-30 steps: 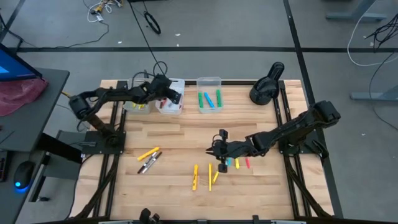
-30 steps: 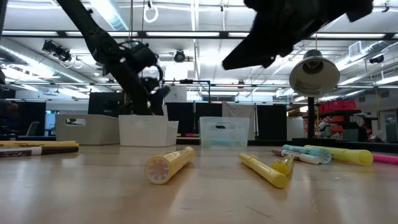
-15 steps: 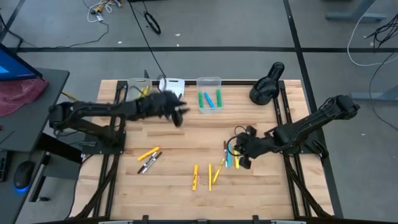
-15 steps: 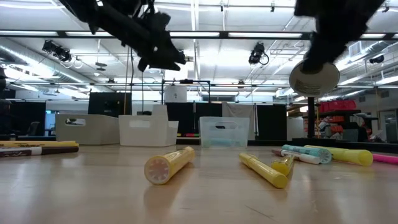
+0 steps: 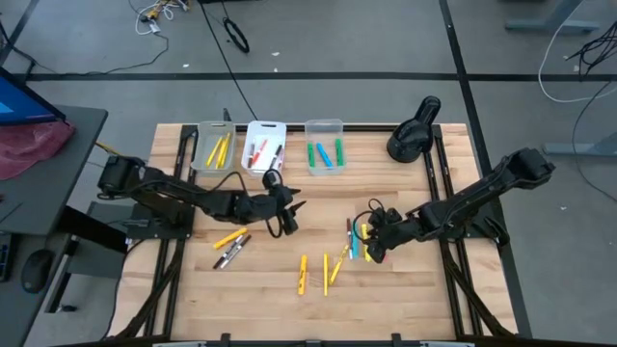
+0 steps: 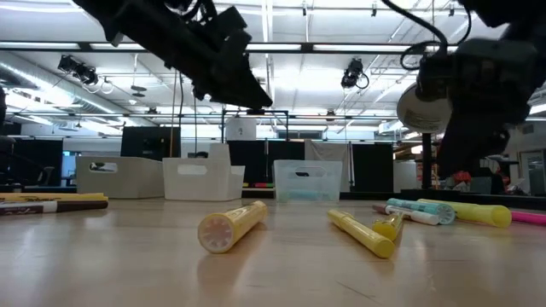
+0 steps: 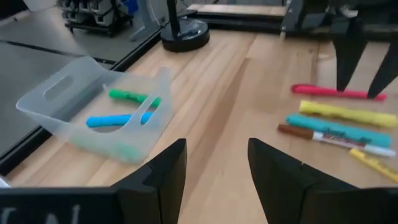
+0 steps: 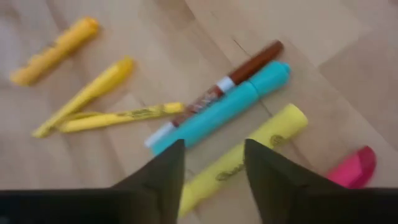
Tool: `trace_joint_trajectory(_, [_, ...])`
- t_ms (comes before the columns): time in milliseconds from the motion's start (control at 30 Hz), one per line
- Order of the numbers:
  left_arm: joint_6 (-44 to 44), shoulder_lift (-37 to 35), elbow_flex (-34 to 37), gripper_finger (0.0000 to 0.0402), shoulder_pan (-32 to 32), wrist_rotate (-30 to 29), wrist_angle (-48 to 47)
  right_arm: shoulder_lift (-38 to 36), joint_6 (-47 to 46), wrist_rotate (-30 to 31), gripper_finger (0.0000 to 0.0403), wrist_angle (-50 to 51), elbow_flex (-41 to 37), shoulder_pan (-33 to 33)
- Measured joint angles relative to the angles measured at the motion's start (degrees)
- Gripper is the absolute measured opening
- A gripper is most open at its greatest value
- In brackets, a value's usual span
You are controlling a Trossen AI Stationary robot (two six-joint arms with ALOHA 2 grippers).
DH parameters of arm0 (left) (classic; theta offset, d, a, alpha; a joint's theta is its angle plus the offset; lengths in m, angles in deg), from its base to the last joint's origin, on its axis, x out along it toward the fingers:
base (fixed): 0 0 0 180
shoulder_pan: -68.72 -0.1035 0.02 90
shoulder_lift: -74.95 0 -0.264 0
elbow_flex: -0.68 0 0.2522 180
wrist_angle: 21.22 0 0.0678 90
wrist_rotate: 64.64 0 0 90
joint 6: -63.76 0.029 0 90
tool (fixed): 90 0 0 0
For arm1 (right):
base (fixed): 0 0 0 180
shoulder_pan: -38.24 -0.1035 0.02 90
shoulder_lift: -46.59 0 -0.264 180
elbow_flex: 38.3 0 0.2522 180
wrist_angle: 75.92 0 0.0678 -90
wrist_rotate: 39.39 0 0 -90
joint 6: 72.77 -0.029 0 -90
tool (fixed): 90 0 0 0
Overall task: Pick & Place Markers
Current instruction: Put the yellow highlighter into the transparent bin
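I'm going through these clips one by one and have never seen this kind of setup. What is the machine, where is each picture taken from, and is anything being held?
Two dark robot arms work at a wooden table. One picture looks straight down, one looks level across the tabletop, and two come from cameras on the wrists. The left hand hangs open over the table's middle, holding nothing. The right hand is open above a cluster of loose markers; its wrist view shows a teal marker, a brown-capped marker and a yellow marker ahead of its empty fingers. More markers lie sorted in three small bins at the table's far edge.
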Motion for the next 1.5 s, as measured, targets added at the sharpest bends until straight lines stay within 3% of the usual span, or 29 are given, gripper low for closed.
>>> trace_joint_trajectory(133, [0.2, 1.8, -0.1, 0.0177, -0.8, 0.4, 2.9, 4.0, -0.1, 1.3, 0.0213, -0.7, 0.5, 0.0])
trace_joint_trajectory(300, [0.2, 1.8, 0.0, 0.0177, -1.4, 0.5, 3.3, 10.1, -3.5, 1.9, 0.0213, -1.8, 0.9, 0.0])
trace_joint_trajectory(500, [0.2, 1.8, 0.0, 0.0177, -1.4, 0.5, 4.3, 13.7, -7.4, 3.2, 0.0166, -1.3, 1.1, -0.1])
trace_joint_trajectory(800, [0.2, 1.8, 0.0, 0.0177, -1.4, 0.6, 4.4, 13.7, -9.5, 3.2, 0.0046, -1.1, 1.0, 0.0])
trace_joint_trajectory(1000, [0.2, 1.8, 0.0, 0.0177, -1.4, 0.6, 4.4, 11.7, -10.9, 0.7, 0.0044, 0.6, 4.8, 0.3])
trace_joint_trajectory(1133, [0.2, 1.8, 0.0, 0.0177, -1.4, 0.6, 4.4, 9.8, -11.6, 1.8, 0.0053, 7.9, 8.9, 2.1])
trace_joint_trajectory(1300, [0.2, 1.8, 0.0, 0.0177, -1.3, 0.6, 4.4, 9.0, -3.5, 4.0, 0.0051, 12.7, 14.9, 7.6])
trace_joint_trajectory(1500, [0.3, 1.7, 0.0, 0.0177, -1.2, 0.6, 4.3, 9.0, 16.5, 4.4, 0.0051, 8.3, 21.2, 21.3])
